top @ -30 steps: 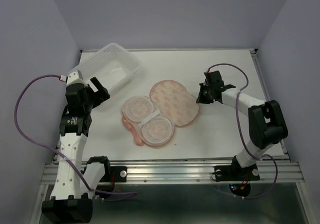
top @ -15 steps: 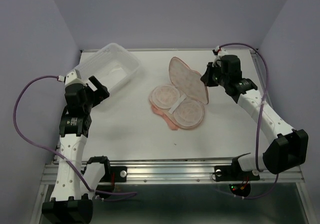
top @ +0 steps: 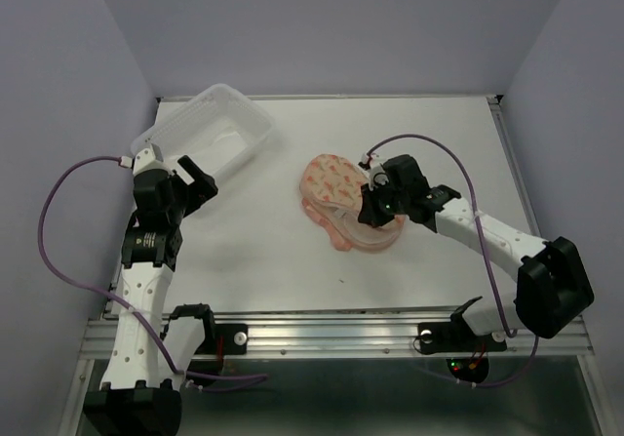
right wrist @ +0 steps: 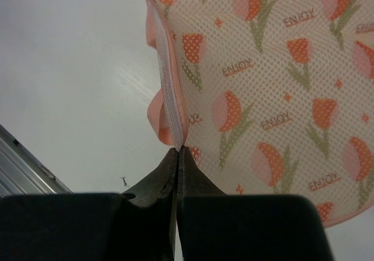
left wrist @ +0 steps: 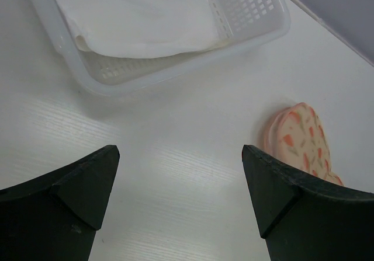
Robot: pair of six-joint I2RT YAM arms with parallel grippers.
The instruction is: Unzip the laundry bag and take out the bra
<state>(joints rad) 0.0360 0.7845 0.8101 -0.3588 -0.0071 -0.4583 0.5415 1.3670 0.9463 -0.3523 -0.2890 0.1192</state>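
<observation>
The laundry bag [top: 330, 180] lies mid-table, its tulip-printed lid folded down over the lower half. My right gripper [top: 367, 206] is at the bag's right side. In the right wrist view this gripper [right wrist: 177, 150] is shut on the pale zip edging of the laundry bag [right wrist: 263, 68]. A soft white garment, the bra [left wrist: 134, 18], lies inside the basket [left wrist: 251, 16]; from above the bra [top: 230, 144] shows faintly. My left gripper [top: 198, 178] hovers open beside the basket, far left of the bag. Nothing sits between the jaws of the left gripper [left wrist: 180, 153]; the laundry bag [left wrist: 301, 138] peeks past its right finger.
The white perforated basket [top: 255, 116] stands at the back left, tilted toward the corner. Purple walls close in the table on three sides. An aluminium rail [top: 331, 334] runs along the near edge. A tiny dark speck [top: 340, 281] lies in front of the bag.
My right gripper lifted the bag's open lid, swung it up and over to the left, and brought it down onto the other half. The bag slid to the right. The left arm barely moved.
</observation>
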